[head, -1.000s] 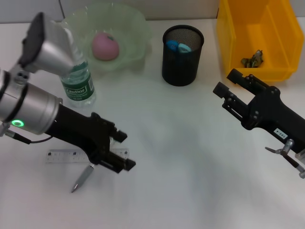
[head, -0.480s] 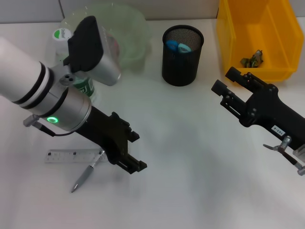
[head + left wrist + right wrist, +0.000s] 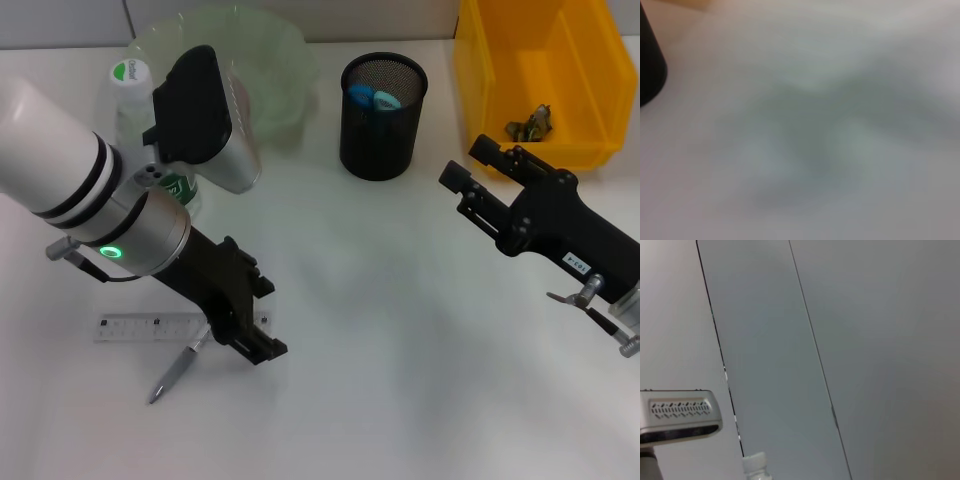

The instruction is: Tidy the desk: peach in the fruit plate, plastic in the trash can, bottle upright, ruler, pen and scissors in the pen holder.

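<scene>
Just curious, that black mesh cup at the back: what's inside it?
Inside the pen holder two blue scissors handles show at the top. The blades and anything deeper are hidden by the mesh wall.

The white worktop (image 3: 400, 380) fills most of the head view, smooth and matte, with soft grey shadows across its middle. Along its far edge runs a pale grey wall (image 3: 60, 20) with a thin dark vertical seam near the far left corner. In the right wrist view the same sort of grey panelling (image 3: 850, 340) shows two thin dark seams running at a slant. The left wrist view shows mostly a blurred pale surface (image 3: 830, 140), probably the worktop seen from close by, mottled with grey shadow.
</scene>
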Tool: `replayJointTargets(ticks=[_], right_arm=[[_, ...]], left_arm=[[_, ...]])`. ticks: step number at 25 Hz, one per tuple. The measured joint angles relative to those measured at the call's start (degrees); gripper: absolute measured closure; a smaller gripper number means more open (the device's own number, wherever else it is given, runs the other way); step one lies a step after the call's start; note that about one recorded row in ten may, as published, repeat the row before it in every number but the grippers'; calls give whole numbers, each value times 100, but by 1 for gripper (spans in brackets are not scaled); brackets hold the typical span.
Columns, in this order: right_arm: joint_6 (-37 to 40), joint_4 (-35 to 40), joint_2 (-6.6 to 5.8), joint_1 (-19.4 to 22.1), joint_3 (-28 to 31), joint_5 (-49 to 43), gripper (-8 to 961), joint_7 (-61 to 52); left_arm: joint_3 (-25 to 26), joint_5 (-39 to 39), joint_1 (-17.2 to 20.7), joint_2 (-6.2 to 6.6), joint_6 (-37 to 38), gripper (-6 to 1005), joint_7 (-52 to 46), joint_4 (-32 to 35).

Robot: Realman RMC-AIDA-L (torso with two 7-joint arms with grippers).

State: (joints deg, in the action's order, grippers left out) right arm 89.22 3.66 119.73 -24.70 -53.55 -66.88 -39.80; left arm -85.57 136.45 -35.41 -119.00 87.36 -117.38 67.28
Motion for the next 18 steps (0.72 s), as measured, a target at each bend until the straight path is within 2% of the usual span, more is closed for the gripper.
replayJointTargets(ticks=[18], right_arm=[[-139, -6, 7, -134, 2, 50, 407, -2]], left_arm=[[-221, 215, -59, -10, -38, 215, -2, -113]])
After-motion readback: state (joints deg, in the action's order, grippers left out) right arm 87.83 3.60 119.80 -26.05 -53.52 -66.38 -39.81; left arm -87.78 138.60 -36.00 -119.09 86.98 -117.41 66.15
